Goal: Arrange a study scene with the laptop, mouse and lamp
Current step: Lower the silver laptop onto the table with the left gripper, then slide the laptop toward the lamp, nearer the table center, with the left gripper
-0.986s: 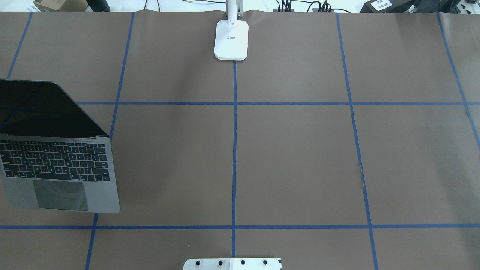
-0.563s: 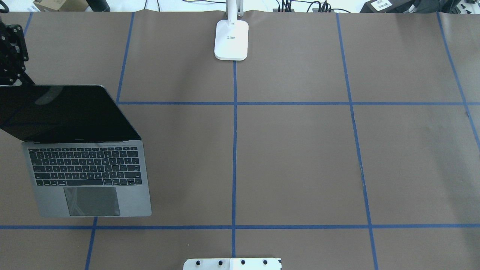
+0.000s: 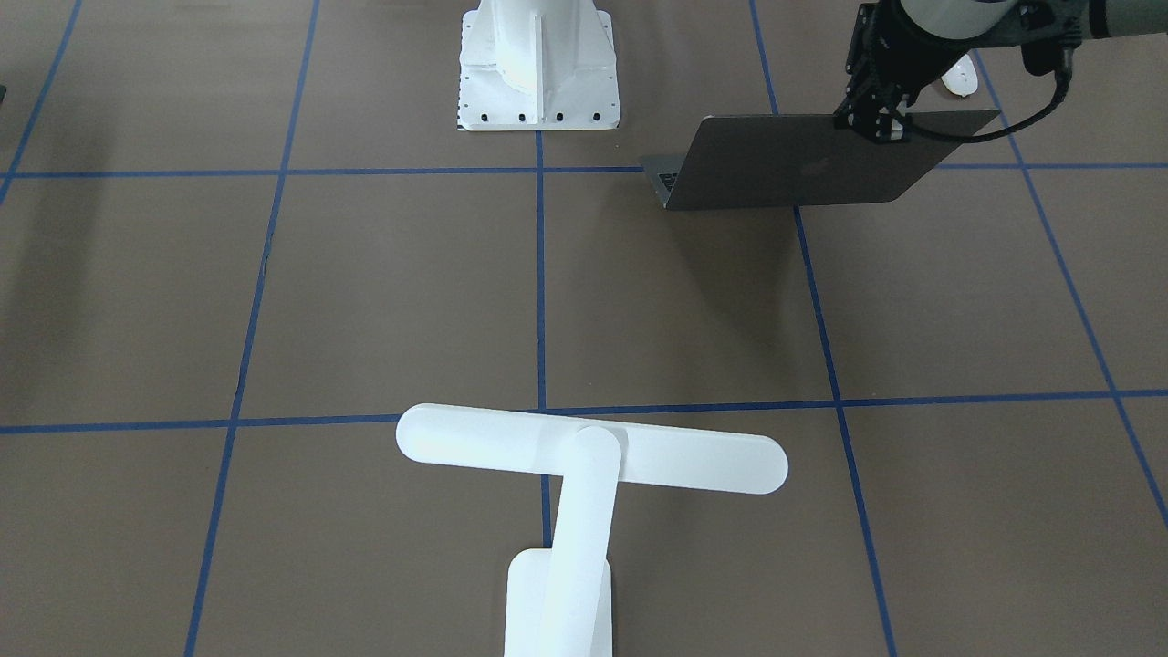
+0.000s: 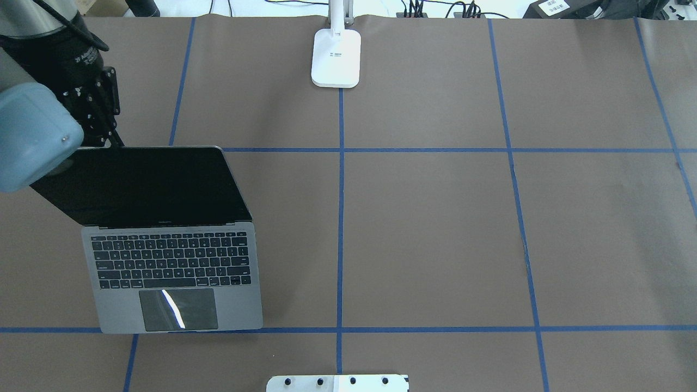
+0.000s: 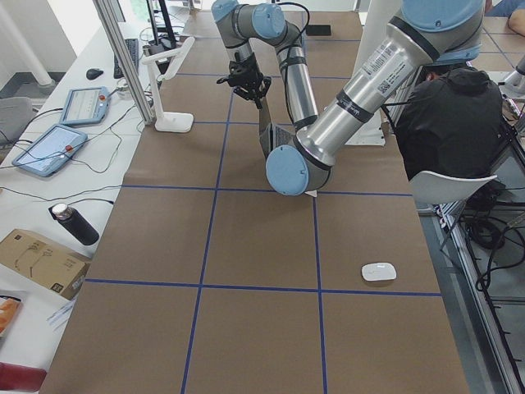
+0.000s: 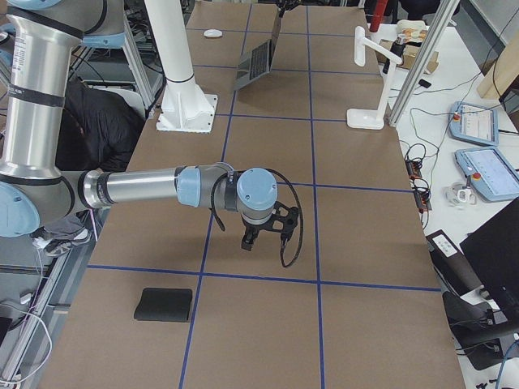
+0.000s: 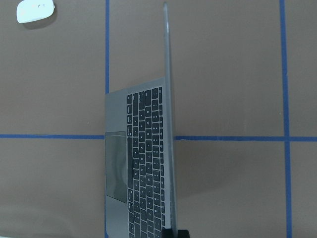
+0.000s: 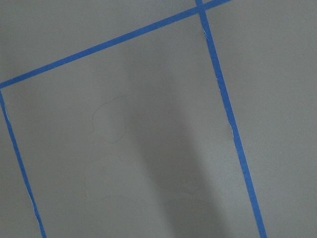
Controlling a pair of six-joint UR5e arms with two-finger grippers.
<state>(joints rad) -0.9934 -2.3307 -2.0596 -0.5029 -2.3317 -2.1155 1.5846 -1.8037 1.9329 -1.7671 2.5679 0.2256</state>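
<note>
The dark-grey laptop (image 4: 174,272) hangs open above the brown paper at the table's left; its lid with the logo shows in the front view (image 3: 803,169). My left gripper (image 4: 111,142) is shut on the top edge of its screen, as the front view (image 3: 876,128) and the left wrist view (image 7: 171,233) show. The white mouse (image 7: 35,10) lies apart from the laptop, further to the left near my side (image 5: 379,272). The white T-shaped lamp (image 3: 593,456) stands at the far middle edge, with its base in the overhead view (image 4: 336,57). My right gripper (image 6: 266,237) hovers over bare paper; it is open.
The white bolted pedestal (image 3: 538,64) is at the near middle edge. A black mat (image 6: 164,304) lies at the right end of the table. A seated person (image 5: 451,123) is behind the robot. Blue tape lines cross the paper.
The laptop has been carried to the right, towards the table's middle. My left arm has come into the overhead view with it, holding the screen's edge.
</note>
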